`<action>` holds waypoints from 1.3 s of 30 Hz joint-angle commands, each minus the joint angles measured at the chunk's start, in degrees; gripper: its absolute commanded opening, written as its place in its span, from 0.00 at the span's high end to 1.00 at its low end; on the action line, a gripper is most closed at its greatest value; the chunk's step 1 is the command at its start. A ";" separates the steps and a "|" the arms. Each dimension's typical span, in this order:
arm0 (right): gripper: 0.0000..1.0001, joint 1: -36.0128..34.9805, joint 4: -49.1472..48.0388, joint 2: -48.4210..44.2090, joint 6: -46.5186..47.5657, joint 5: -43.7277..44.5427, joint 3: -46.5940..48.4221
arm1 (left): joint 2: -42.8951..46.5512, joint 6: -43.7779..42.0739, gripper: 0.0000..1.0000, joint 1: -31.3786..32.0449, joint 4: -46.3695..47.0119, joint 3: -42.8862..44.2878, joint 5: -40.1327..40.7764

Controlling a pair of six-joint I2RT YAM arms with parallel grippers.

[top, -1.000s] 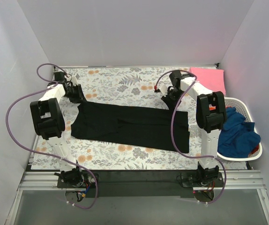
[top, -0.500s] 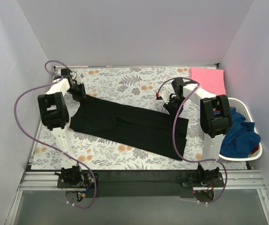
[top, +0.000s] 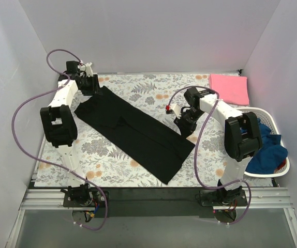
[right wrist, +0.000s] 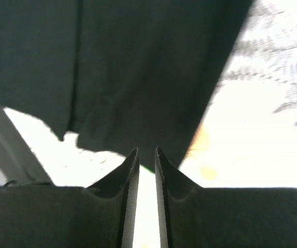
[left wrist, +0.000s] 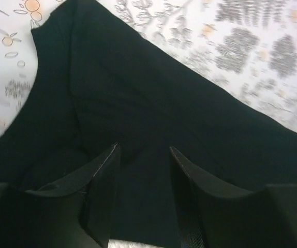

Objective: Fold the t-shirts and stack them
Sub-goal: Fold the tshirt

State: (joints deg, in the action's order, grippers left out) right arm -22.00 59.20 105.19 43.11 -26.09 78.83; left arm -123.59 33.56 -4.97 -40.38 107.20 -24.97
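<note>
A black t-shirt (top: 133, 132), folded into a long strip, lies diagonally on the floral table cloth from the far left to the near middle. My left gripper (top: 92, 85) is at its far-left end, with the jaws a little apart and the shirt (left wrist: 153, 103) lying flat below them (left wrist: 143, 147). My right gripper (top: 186, 129) is at the strip's right edge, with the jaws nearly together and pinching the shirt's edge (right wrist: 138, 62) at the tips (right wrist: 146, 150). A folded pink t-shirt (top: 230, 87) lies at the far right corner.
A white laundry basket (top: 272, 120) stands at the right edge and holds blue clothing (top: 262, 147). Purple cables loop around both arms. Grey walls enclose the table on three sides.
The black shirt has swung from lying nearly across the table to a steep diagonal. My left gripper moved toward the far edge and my right gripper moved nearer and left, both with the shirt.
</note>
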 commanded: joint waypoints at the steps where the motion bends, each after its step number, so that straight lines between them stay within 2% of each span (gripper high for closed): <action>1: 0.77 -0.15 -0.22 3.35 -1.45 2.08 4.05 | 12.31 0.89 0.58 -0.30 3.30 -7.16 -2.10; 2: 0.78 -0.24 -0.57 5.27 -1.80 2.61 4.75 | 13.54 1.24 0.59 -0.21 2.86 -10.48 -1.75; 6: 0.80 -0.41 -2.15 8.89 -2.07 4.90 6.51 | 15.57 2.30 0.70 0.14 0.22 -17.71 -0.87; 10: 0.83 -0.85 -4.53 9.95 -1.98 7.27 3.10 | 14.70 3.17 0.73 0.66 0.13 -22.46 0.36; 18: 0.83 -4.80 -9.18 4.77 -3.56 6.05 -12.19 | 3.90 3.26 0.78 3.56 -0.14 -20.46 4.66; 20: 0.83 -7.35 -10.15 3.10 -4.61 3.42 -16.94 | 0.30 2.92 0.78 4.18 -0.40 -16.16 5.10; 21: 0.84 -8.49 -10.33 2.57 -4.96 2.80 -18.17 | -4.33 2.65 0.79 7.57 -1.71 -13.97 5.54; 24: 0.84 -13.50 -10.51 0.46 -6.28 -0.45 -21.60 | -13.48 2.65 0.79 10.77 -5.13 -0.37 3.97; 26: 0.84 -17.36 -10.42 -1.73 -7.25 -3.87 -22.57 | -17.72 3.87 0.79 12.26 -6.46 11.67 -0.15; 28: 0.82 -18.52 -9.81 -3.05 -8.13 -8.51 -21.44 | -22.73 6.24 0.74 12.70 -8.04 19.33 -1.83; 29: 0.82 -18.43 -9.20 -3.23 -9.00 -9.06 -20.56 | -23.70 6.95 0.71 12.71 -8.22 26.15 -1.92; 30: 0.81 -18.08 -8.75 -3.41 -9.10 -9.16 -17.68 | -24.15 7.39 0.65 12.62 -8.31 28.31 -1.92; 31: 0.78 -17.56 -8.14 -3.84 -9.19 -8.98 -16.18 | -23.28 7.66 0.62 12.62 -7.96 29.37 -1.92; 33: 0.76 -15.80 -7.44 -4.20 -9.97 -9.51 -10.66 | -19.60 7.14 0.58 12.44 -4.56 25.37 -2.18; 34: 0.74 -13.71 -7.26 -4.03 -10.41 -10.55 -8.36 | -14.19 6.96 0.55 12.36 -2.97 22.73 -2.01; 39: 0.69 -9.82 -7.52 -1.31 -11.56 -11.10 3.77 | 0.87 6.25 0.45 12.36 4.70 5.08 -4.64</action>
State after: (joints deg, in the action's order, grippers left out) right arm -33.63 51.51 102.59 32.93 -34.98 75.83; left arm -136.46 40.01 8.08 -41.17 117.43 -27.94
